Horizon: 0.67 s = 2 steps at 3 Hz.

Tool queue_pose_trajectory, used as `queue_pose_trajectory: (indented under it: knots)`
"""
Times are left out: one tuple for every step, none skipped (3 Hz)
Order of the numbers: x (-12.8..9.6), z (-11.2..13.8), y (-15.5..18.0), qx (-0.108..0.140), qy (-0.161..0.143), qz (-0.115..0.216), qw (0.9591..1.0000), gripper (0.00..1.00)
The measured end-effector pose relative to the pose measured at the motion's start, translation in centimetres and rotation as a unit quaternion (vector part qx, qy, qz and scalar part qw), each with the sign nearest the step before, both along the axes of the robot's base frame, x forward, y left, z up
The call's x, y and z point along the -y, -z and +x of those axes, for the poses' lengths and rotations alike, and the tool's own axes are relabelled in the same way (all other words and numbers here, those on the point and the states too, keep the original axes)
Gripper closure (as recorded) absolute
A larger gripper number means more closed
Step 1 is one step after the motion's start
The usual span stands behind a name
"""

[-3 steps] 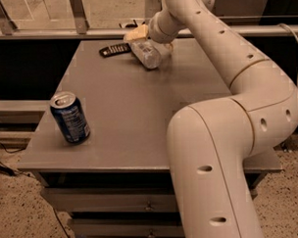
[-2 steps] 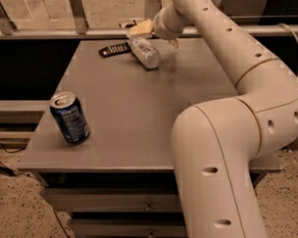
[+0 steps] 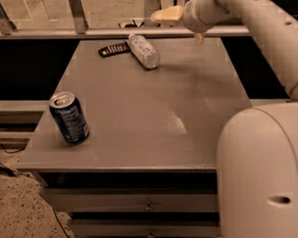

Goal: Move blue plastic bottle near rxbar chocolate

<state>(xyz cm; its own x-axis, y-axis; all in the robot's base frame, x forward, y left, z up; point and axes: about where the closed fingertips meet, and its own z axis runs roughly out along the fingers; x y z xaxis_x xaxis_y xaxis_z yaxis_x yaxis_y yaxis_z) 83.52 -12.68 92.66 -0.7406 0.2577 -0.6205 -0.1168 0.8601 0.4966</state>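
The blue plastic bottle (image 3: 143,51) lies on its side at the far middle of the grey table (image 3: 154,116), its white cap pointing to the back left. The rxbar chocolate (image 3: 114,48), a flat dark bar with pale marks, lies just left of it, almost touching the bottle's cap end. My gripper (image 3: 178,26) hangs above the table's far edge, up and to the right of the bottle. It is open, holds nothing and is clear of the bottle. One tan finger (image 3: 166,15) points left.
A dark blue soda can (image 3: 69,118) stands upright near the table's front left corner. My white arm (image 3: 260,151) fills the right side of the view. Drawers (image 3: 147,207) sit under the tabletop. A railing (image 3: 76,15) runs behind the table.
My gripper has moved away from the bottle and risen up and to the right. The bottle lies free on the table beside the bar.
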Motion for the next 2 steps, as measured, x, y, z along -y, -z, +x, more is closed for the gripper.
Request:
queue_pose_trajectory:
  knots:
    - [4.58,-3.77,-3.17,0.028,0.029,0.076,0.9963,0.00]
    - [4.59,-3.56,-2.53,0.024,0.030,0.071,0.9967,0.00]
